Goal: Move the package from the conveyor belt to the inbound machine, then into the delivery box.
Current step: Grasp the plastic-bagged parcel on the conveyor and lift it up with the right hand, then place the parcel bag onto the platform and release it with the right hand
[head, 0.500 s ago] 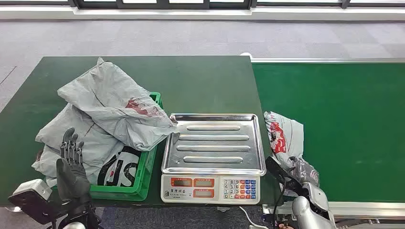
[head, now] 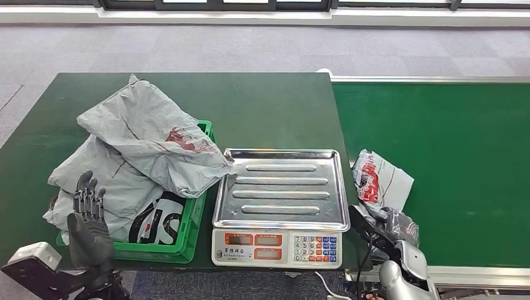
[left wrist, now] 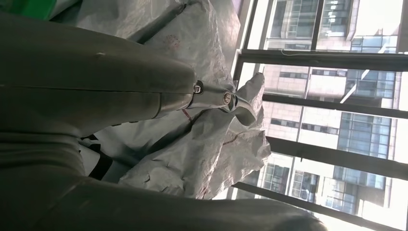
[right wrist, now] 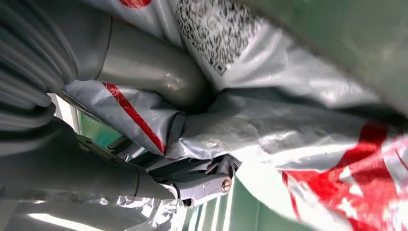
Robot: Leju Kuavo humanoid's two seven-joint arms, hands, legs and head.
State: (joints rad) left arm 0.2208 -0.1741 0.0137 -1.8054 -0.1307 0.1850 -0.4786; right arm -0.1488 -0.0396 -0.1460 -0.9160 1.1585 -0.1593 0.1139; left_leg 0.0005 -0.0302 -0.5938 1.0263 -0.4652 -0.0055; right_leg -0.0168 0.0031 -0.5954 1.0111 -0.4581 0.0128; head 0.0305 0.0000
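Grey package (head: 382, 181) with red print lies on the green conveyor belt (head: 462, 156), at 3 o'clock from the scale (head: 280, 206). Right hand (head: 390, 228) grips its near end. Left hand (head: 87, 215) is open, fingers straight, holding nothing.

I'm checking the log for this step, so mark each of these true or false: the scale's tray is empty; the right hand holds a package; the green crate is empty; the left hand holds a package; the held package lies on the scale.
1. The scale has an empty tray: true.
2. The right hand grips a grey and red package: true.
3. The green crate is empty: false, grey bags are piled in it.
4. The left hand holds a package: false, it is open beside the crate.
5. The held package lies on the scale: false, it is over the conveyor belt.
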